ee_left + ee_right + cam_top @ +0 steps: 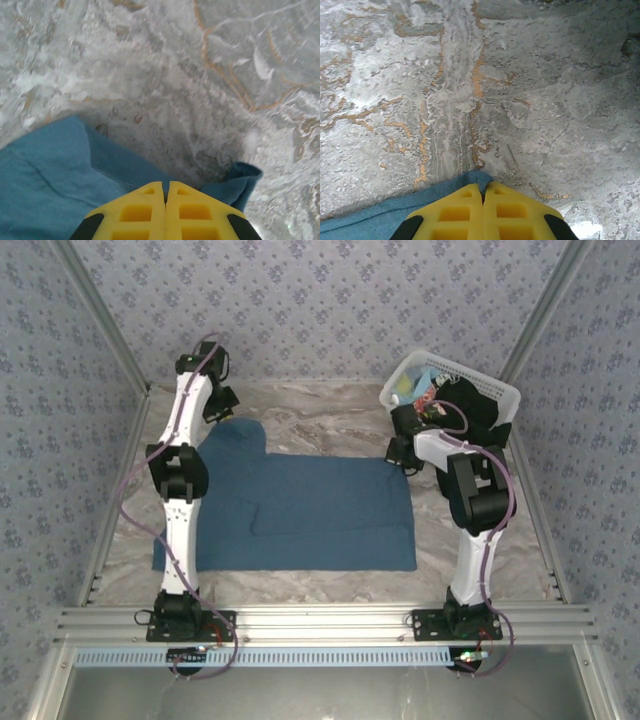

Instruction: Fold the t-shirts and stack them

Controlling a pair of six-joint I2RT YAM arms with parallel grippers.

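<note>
Left tool point(166, 187): fingers pressed together at the far left edge of the blue t-shirt point(320, 510), apparently pinching it. Arm stretched far forward along the shirt's left side.
Blue t-shirt: spread flat mid-table point(330, 410). Soft, light and limp; best taken at edges or corners.
Right tool point(482, 189): fingers together on the far right corner, arm bent with the elbow raised.
Basket point(505, 390): far right, spare t-shirts point(470, 405) heaped inside.
</note>
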